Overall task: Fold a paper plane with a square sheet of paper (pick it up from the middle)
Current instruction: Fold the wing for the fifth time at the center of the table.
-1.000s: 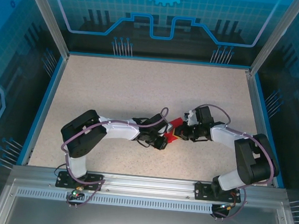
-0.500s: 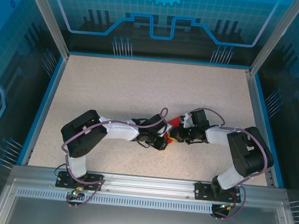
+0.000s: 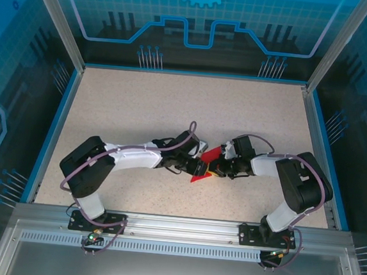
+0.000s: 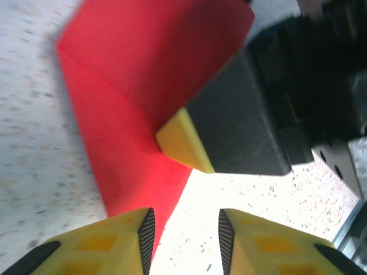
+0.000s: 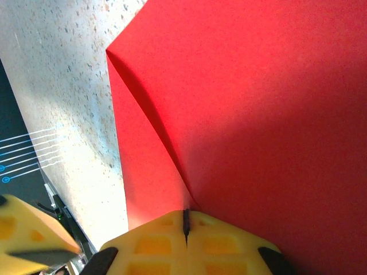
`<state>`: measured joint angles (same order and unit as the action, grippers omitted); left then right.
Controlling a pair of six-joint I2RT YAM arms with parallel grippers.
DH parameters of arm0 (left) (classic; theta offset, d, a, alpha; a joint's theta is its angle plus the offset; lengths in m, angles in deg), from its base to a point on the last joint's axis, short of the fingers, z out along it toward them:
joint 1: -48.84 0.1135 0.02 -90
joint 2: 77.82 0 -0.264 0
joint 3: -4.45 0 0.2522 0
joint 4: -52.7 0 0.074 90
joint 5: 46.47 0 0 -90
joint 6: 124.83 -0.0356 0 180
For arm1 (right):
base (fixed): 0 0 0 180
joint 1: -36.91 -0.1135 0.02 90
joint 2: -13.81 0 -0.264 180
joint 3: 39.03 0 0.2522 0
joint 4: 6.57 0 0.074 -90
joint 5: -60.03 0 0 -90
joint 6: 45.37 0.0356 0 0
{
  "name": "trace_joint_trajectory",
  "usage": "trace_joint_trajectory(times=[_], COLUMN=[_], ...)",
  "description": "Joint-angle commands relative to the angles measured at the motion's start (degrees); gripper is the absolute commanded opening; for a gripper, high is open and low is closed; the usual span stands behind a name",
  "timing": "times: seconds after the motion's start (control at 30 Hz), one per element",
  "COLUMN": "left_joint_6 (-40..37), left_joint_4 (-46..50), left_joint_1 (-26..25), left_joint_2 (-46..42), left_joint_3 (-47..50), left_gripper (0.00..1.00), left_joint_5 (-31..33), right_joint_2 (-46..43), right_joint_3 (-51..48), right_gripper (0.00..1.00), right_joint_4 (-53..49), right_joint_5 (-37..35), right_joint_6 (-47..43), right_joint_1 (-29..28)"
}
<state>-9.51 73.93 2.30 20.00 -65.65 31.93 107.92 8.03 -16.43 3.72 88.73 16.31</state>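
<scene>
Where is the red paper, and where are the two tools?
red paper (image 5: pixel 258 103), right wrist view, middle of the big flap.
left tool (image 4: pixel 184 235), left wrist view, gap between its fingertips.
right tool (image 5: pixel 185 224), right wrist view, seam between its closed fingertips.

Red paper sheet (image 3: pixel 199 175): middle hidden from above beneath my left hand (image 3: pixel 198 166) and right hand (image 3: pixel 215 171). Outer edges cut off in both wrist views.

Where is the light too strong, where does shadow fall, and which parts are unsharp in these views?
Left wrist view: the table ahead of the left gripper is washed out to near white, and the red paper is soft at its far corner. Right wrist view: the paper is sharp, with shadow over its lower right part. Top view: evenly lit, no glare.
</scene>
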Motion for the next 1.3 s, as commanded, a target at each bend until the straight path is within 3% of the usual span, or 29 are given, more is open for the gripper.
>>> trace_joint_trajectory(times=[0.0,0.4,0.83,1.27], left_joint_6=[4.9,14.1,13.0,10.4], left_joint_4=[2.9,-10.7,-13.7,-11.7], left_joint_1=[2.6,6.6,6.8,6.8], left_joint_2=[-0.7,4.2,8.9,9.9], left_joint_3=[0.1,3.8,1.3,-0.8], left_gripper=[0.40,0.40,0.37,0.10], left_joint_5=[0.7,-3.3,-6.1,-7.2], right_joint_2=[1.2,1.4,2.2,1.3], right_joint_3=[-2.1,-3.0,-2.8,-1.9], right_gripper=[0.00,0.00,0.00,0.00], right_joint_4=[-2.2,-0.7,-1.2,-2.8], right_joint_5=[-2.3,-1.6,-1.5,-1.5], right_joint_6=[-1.4,-2.8,-4.0,-5.2], right_joint_1=[-0.8,-0.8,-0.8,-0.8])
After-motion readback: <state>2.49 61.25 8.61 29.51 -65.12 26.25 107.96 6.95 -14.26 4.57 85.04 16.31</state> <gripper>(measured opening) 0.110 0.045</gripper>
